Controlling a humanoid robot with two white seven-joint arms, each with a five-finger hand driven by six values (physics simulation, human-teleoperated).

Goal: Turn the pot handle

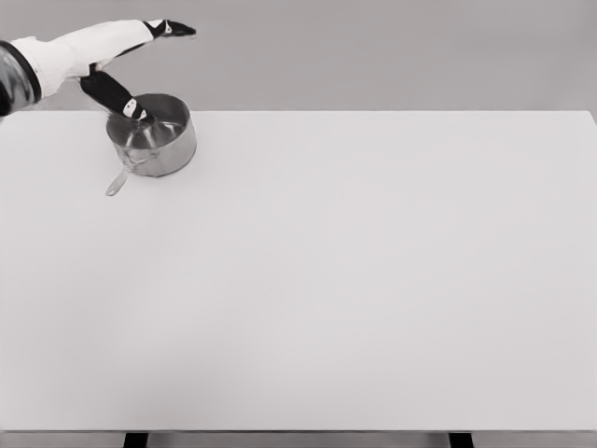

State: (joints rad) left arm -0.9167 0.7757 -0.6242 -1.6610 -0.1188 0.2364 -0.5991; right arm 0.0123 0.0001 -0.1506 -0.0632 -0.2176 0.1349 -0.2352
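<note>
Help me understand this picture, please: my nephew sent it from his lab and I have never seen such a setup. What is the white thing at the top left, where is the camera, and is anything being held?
This is a computer simulation, not a photo. The single picture comes from a camera on a humanoid robot's head, looking down on a white table.

The white shape entering from the upper left is the robot's left arm. Its left hand has dark fingers: one finger points away past the table's far edge, while another dark part reaches down to the rim of a metal saucepan.

The saucepan stands upright near the table's far left corner. Its handle sticks out toward the camera and slightly left.

The hand touches or nearly touches the rim, but it does not visibly grip anything. The right arm is out of view.
</note>
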